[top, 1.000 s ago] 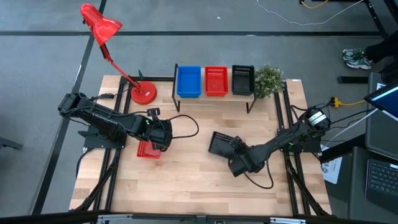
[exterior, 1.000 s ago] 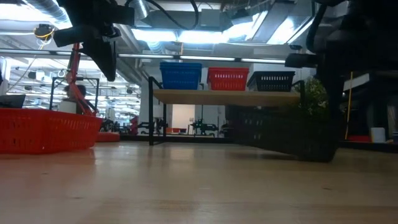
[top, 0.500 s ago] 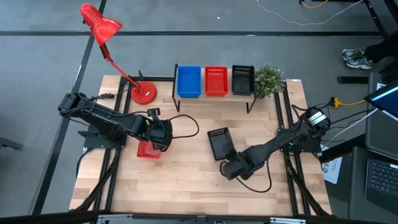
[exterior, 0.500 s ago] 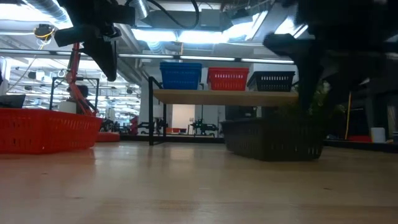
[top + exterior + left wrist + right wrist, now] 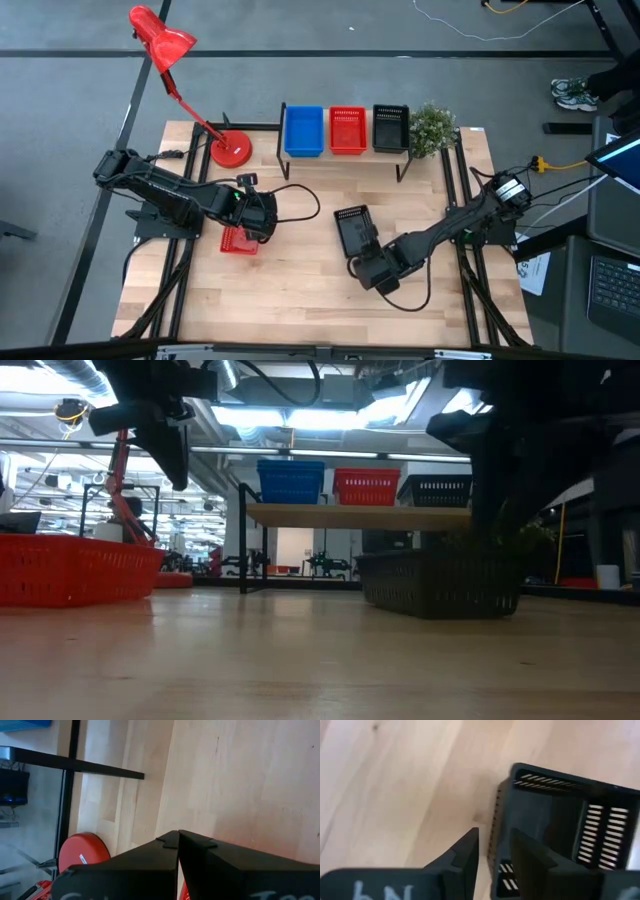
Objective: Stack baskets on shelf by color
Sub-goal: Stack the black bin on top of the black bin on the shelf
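Observation:
A black mesh basket (image 5: 354, 230) (image 5: 440, 582) (image 5: 570, 815) stands flat on its bottom on the table. My right gripper (image 5: 372, 270) (image 5: 495, 847) is open at its near end: one finger is outside the end wall, the other over the inside, with a gap showing on each side. My left gripper (image 5: 258, 215) (image 5: 178, 837) is shut and hovers above a red basket (image 5: 238, 241) (image 5: 70, 568) on the table. The shelf (image 5: 340, 156) (image 5: 360, 515) carries a blue (image 5: 303, 131), a red (image 5: 347, 130) and a black basket (image 5: 390, 128), side by side.
A red desk lamp (image 5: 231, 150) stands at the table's far left, with its base beside the shelf. A small green plant (image 5: 432, 128) sits at the shelf's right end. Bare wood (image 5: 300, 295) stretches along the near half of the table. Cables trail from both arms.
My right gripper held the black basket tilted, with one end raised off the table. It moved toward the near left and rose slightly, and the basket now lies flat on the table. The left arm kept still.

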### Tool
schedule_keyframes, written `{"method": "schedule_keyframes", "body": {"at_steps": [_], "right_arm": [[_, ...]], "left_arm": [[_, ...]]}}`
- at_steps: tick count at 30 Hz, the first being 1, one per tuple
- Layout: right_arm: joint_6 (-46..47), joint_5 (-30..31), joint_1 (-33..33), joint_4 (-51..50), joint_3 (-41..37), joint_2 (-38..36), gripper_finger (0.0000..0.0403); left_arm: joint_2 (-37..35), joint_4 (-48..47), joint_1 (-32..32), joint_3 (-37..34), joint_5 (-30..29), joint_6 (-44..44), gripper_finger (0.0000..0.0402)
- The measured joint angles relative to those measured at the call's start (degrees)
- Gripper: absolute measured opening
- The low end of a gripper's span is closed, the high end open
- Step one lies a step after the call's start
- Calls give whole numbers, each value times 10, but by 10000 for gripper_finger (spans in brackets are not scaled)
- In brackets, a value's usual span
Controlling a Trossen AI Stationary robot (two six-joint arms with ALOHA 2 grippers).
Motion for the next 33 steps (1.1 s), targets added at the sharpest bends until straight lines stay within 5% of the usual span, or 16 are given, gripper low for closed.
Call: {"method": "schedule_keyframes", "body": {"at_steps": [15, 33], "right_arm": [[59, 39, -18, 14, 0, 62, 108], [69, 124, -20, 22, 33, 53, 108]], "left_arm": [[0, 3, 0, 0, -1, 0, 0], [0, 4, 0, 0, -2, 0, 0]]}}
